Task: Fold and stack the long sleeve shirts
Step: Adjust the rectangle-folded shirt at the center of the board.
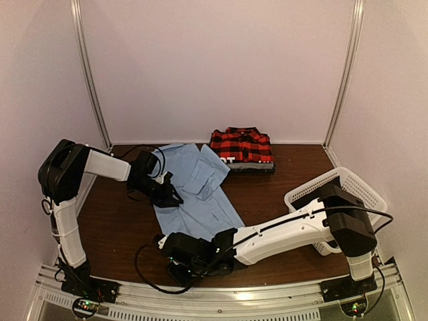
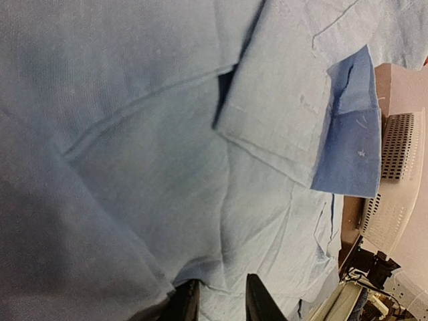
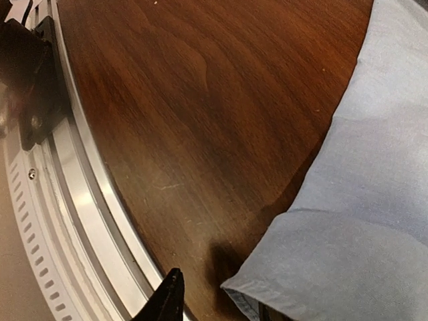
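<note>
I was mid-fold on the blue shirt, centre-left of the surface. The left gripper sat narrow on its side and the right gripper at the near hem. Whether either held cloth, I couldn't tell. Next, I judged, it needed sure pinches.

Dim, warm light leaves the wrist views soft, with glare along the metal rail.

Tbl: blue shirt, plaid shirt, basket(?)

Light blue shirt: soft matt cloth, creased; plaid shirt: woven cloth; worktop: glossy dark wood; basket: perforated white plastic.
</note>
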Robot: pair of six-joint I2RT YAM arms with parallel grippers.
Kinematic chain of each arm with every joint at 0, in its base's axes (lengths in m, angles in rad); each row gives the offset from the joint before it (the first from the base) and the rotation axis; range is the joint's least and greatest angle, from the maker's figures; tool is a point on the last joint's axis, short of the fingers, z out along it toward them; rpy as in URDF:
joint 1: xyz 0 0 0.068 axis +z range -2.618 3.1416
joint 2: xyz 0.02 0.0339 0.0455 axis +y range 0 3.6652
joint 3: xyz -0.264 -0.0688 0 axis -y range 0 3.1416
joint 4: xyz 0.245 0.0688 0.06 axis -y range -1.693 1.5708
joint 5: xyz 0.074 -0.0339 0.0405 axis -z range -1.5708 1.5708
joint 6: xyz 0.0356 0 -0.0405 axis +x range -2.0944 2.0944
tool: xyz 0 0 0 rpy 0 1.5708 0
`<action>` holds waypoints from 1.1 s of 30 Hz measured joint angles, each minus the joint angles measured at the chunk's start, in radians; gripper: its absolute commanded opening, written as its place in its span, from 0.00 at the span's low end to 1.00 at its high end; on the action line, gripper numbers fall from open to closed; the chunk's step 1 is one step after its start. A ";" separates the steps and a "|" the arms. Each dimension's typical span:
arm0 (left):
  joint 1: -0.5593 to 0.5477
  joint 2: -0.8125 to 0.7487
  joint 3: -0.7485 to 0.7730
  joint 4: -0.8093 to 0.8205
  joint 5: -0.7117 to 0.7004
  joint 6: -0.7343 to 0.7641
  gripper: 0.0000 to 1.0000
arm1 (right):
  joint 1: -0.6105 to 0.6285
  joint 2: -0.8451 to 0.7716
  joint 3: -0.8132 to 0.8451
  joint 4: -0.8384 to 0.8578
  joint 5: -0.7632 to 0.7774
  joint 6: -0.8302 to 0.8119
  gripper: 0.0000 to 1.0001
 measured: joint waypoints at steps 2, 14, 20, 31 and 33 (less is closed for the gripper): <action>0.000 0.003 0.004 -0.002 0.001 0.002 0.26 | -0.001 0.019 0.009 -0.005 0.000 0.000 0.37; 0.001 0.009 0.013 -0.011 0.005 0.018 0.26 | -0.011 0.049 0.019 -0.051 -0.002 0.023 0.00; 0.006 0.010 0.014 -0.012 0.007 0.029 0.26 | -0.011 0.005 -0.041 -0.039 -0.054 0.027 0.00; 0.007 0.016 0.026 -0.030 0.008 0.048 0.26 | -0.012 -0.114 -0.148 0.011 -0.196 0.051 0.21; 0.007 0.017 0.029 -0.034 0.009 0.053 0.26 | -0.015 -0.116 -0.150 0.010 -0.207 0.060 0.27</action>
